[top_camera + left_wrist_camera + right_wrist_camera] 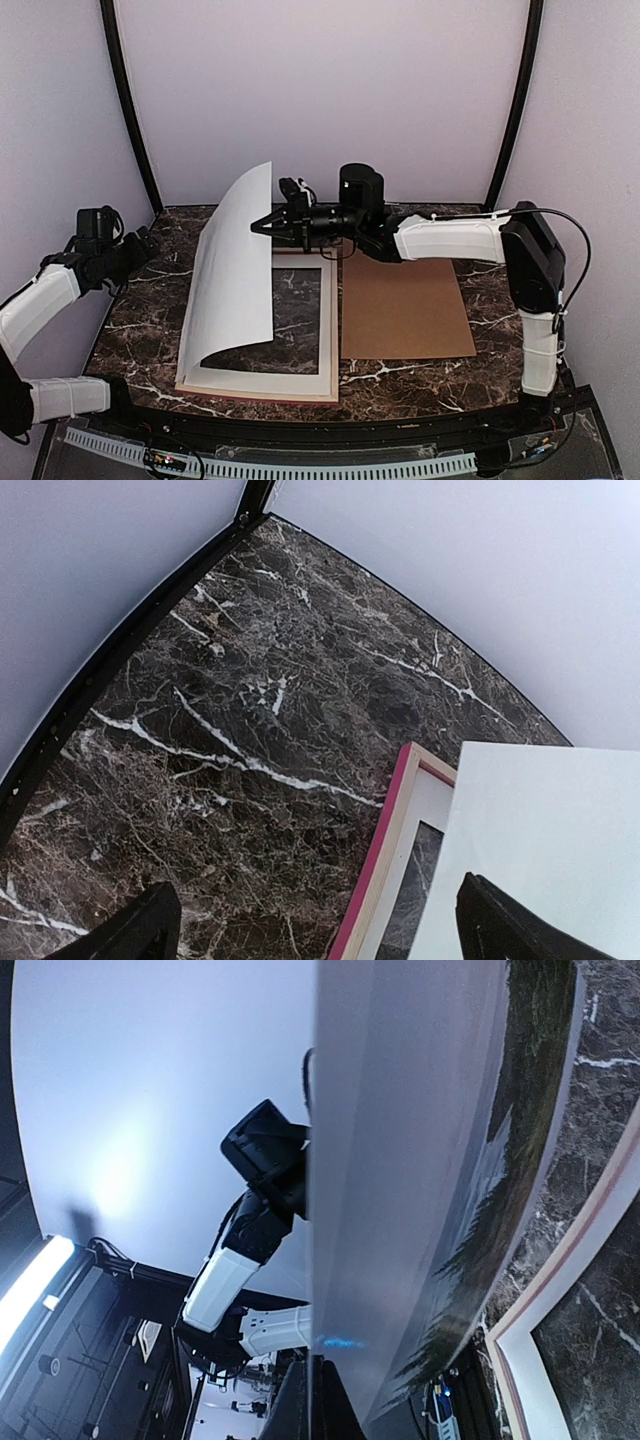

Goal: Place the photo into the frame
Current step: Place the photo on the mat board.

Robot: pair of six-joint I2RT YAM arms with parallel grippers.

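The photo (235,265) stands on edge, bowed, over the left half of the frame (258,394), with its white back toward the left. My right gripper (264,226) is shut on the photo's upper right edge. The right wrist view looks along the sheet: the photo (420,1160) shows its tree print on the right side, and the right gripper (312,1385) pinches its edge. The frame (585,1230) lies flat below. My left gripper (150,245) hangs open to the left, apart from the photo. In the left wrist view the left gripper (320,945) is empty above the bare marble left of the frame (385,850) and the photo (550,830).
A white mat border (328,320) lies inside the frame. A brown cardboard backing board (405,305) lies flat on the marble table (150,320) just right of the frame. Pale walls and black corner posts (130,110) close in the back and sides.
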